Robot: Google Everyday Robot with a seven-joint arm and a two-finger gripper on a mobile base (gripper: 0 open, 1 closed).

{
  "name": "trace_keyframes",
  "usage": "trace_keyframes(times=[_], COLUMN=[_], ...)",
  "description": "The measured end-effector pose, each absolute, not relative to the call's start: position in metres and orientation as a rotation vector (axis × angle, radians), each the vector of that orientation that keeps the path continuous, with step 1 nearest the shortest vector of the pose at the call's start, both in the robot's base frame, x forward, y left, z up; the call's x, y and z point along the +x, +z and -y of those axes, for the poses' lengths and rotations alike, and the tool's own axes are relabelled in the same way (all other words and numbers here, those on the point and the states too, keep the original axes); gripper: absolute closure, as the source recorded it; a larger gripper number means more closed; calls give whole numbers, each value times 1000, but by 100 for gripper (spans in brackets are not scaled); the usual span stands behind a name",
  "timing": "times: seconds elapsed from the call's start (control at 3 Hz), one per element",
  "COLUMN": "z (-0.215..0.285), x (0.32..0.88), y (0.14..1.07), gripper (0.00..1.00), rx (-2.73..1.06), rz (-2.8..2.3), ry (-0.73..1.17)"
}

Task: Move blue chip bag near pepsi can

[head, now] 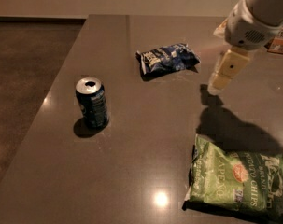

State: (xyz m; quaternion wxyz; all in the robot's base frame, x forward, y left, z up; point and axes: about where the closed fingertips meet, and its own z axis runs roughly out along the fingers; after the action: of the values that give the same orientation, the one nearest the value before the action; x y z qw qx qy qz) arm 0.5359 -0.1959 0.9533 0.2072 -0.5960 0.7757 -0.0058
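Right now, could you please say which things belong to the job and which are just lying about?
Job: small crinkly dark blue chip bag; dark blue pepsi can with silver top; end effector, hovering right of the bag.
Lying about: large light green jalapeno chip bag.

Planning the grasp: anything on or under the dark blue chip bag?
Nothing on the crinkly dark blue chip bag; under it only grey table shows, its underside hidden. The gripper hovers to its right, apart.
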Motion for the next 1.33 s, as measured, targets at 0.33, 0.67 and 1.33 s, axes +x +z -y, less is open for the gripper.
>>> trace_keyframes(times=[0.33, 0.67, 1.33], z=[183, 175, 153], x=[588, 614, 680], y=[922, 902, 874], gripper=[0, 0, 0], rx=[-1625, -1605, -1513], rz=[-2188, -2211, -2288], ry=[31, 57, 20])
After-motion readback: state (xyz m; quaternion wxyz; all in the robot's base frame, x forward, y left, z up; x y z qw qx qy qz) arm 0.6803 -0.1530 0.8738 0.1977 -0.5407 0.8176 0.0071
